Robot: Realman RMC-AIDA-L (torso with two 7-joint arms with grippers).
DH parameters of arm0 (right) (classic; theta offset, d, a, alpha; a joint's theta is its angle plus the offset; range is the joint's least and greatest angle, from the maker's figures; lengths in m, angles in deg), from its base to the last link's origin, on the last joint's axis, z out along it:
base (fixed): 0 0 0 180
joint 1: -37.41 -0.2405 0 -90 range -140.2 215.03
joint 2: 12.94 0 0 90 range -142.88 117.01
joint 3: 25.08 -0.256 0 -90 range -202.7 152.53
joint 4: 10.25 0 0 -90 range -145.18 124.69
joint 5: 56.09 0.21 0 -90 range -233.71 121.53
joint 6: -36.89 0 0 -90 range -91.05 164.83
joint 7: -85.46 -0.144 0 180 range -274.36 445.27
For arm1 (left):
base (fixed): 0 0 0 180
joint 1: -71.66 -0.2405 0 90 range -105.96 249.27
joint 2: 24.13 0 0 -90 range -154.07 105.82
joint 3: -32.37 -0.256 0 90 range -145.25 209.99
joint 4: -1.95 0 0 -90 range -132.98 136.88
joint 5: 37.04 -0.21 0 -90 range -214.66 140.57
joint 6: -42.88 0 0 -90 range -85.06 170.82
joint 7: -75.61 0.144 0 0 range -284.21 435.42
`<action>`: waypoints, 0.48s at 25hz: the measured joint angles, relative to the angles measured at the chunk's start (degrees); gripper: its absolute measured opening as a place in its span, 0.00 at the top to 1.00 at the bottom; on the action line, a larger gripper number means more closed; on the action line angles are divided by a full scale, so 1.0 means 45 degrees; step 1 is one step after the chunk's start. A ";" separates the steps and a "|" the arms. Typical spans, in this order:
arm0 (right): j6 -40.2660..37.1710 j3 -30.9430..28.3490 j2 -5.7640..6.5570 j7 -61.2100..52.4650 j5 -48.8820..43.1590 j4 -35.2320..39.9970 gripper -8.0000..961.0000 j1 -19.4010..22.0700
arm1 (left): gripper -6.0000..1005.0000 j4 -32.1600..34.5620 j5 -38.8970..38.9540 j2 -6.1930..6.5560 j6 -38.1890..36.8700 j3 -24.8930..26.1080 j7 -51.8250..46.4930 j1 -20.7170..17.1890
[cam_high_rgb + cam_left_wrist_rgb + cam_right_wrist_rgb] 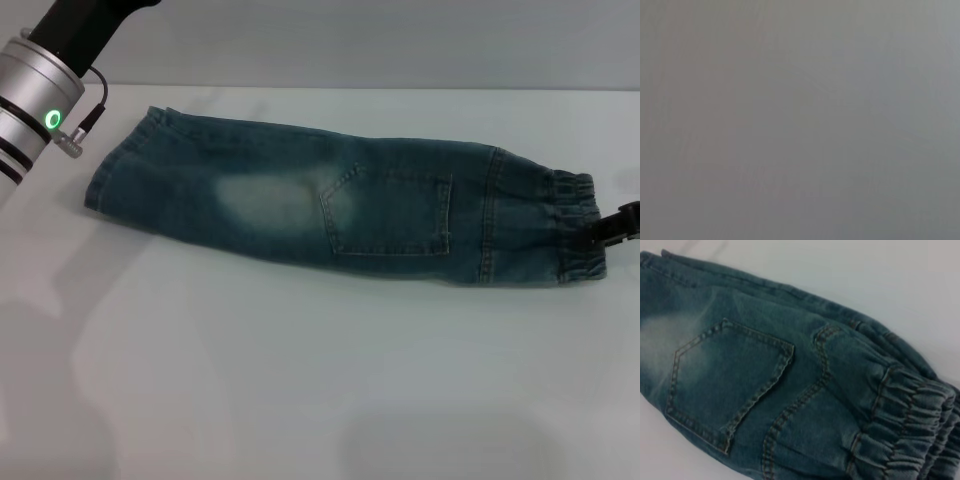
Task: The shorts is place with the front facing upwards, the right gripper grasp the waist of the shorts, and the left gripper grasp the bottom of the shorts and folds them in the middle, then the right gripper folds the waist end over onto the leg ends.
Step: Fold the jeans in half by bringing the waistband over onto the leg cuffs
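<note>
The shorts (340,205) are lying folded lengthwise into one long strip across the white worktop (300,380), leg ends (105,180) toward the robot's left and the waist (575,228) toward its right. Being denim, they are probably handling as soft but weighty cloth, doubled layers tending to slip, so the thick gathered waist is looking like the firmest hold. The right gripper (618,226) is sitting at the waist's edge, seemingly touching it, though whether its jaws are pinching cannot be told. The left gripper is out of sight; only its silver arm (35,105) is hanging above the hems, apart from the cloth. Nothing else is standing in the way.
</note>
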 joint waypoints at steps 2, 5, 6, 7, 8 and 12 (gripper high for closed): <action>0.0236 0.0005 -0.0083 0.0000 -0.0007 -0.0179 0.49 -0.0014 | 0.22 0.0017 0.0000 0.0004 -0.0015 0.0000 0.0012 0.0016; 0.0407 0.0008 -0.0208 0.0036 -0.0012 -0.0257 0.49 -0.0031 | 0.22 0.0004 0.0001 0.0005 -0.0022 -0.0023 0.0065 0.0058; 0.0482 0.0010 -0.0265 0.0051 -0.0012 -0.0263 0.49 -0.0039 | 0.22 -0.0006 0.0000 0.0005 -0.0023 -0.0031 0.0101 0.0068; 0.0542 0.0009 -0.0308 0.0061 -0.0012 -0.0258 0.50 -0.0046 | 0.22 -0.0009 0.0001 0.0006 -0.0024 -0.0036 0.0180 0.0077; 0.0600 0.0010 -0.0352 0.0068 -0.0012 -0.0248 0.50 -0.0052 | 0.22 -0.0014 0.0000 0.0006 -0.0027 -0.0040 0.0246 0.0082; 0.0809 0.0021 -0.0489 0.0142 0.0006 -0.0176 0.51 -0.0086 | 0.22 -0.0049 0.0000 0.0001 -0.0027 -0.0064 0.0308 0.0086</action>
